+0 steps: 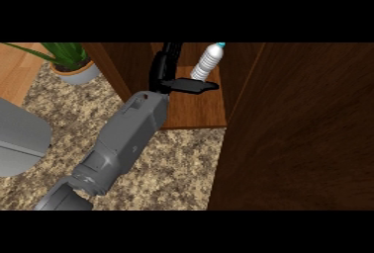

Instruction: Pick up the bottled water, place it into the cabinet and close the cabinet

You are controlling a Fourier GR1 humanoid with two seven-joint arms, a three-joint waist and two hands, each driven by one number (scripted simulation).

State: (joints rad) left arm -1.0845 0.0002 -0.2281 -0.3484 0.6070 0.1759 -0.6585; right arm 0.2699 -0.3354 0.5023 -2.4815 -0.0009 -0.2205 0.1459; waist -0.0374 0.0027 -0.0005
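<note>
Bottle stands upright inside the cabinet, just right of my left hand, whose fingers are straight, thumb stretched out across the bottle's base.

Speckled rug, potted plant top L, grey obj L edge

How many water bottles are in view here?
1. The bottled water stands on the cabinet shelf, beside the left hand. Others may be hidden behind the cabinet door.
</note>
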